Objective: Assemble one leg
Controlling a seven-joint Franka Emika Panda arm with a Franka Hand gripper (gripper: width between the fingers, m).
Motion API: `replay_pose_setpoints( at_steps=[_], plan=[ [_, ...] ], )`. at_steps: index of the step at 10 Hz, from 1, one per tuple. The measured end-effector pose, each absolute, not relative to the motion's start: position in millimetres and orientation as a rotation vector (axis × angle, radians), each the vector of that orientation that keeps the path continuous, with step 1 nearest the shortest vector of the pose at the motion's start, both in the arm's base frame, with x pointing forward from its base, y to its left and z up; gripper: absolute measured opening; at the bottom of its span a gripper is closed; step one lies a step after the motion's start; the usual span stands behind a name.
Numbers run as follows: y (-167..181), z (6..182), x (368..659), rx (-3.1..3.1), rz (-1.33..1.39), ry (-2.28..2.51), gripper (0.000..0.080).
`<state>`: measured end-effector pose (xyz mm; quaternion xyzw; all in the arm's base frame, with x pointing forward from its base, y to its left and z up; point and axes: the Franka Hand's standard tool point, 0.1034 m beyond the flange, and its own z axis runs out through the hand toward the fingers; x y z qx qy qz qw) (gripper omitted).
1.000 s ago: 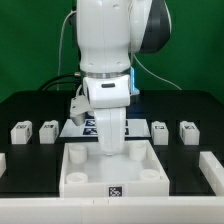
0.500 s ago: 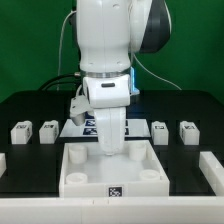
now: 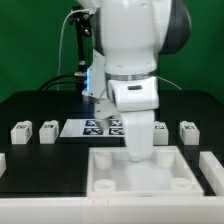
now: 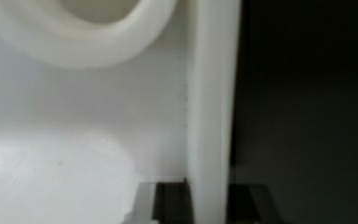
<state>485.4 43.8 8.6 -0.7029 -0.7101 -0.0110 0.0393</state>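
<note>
Four small white legs with tags stand on the black table: two at the exterior view's left point(image 3: 20, 131) point(image 3: 47, 131) and two at its right point(image 3: 162, 130) point(image 3: 187, 131). My gripper point(image 3: 138, 153) touches none of them. It reaches down onto the far wall of the large white tray-shaped panel point(image 3: 110, 175) and is shut on that wall. In the wrist view the wall point(image 4: 211, 110) runs between my two dark fingers point(image 4: 165, 203), and a round corner hole point(image 4: 91, 15) of the panel shows beside it.
The marker board point(image 3: 98, 126) lies behind the panel, between the two pairs of legs. White blocks sit at the table's front corners, left point(image 3: 2, 161) and right point(image 3: 211, 168). A green wall stands at the back.
The arm and the tray-shaped panel have shifted together toward the exterior view's right. The four legs and the marker board have not moved.
</note>
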Motion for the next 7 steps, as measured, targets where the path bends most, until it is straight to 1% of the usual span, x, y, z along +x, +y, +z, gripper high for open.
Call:
replay_pose_setpoints(
  at_steps=[3,7],
  plan=[
    [67.9,8.2,490.7,-2.176,-0.019,-2.122,0.0063],
    [67.7,8.2,490.5,-2.194,-0.022,-2.106,0.0064]
  ],
)
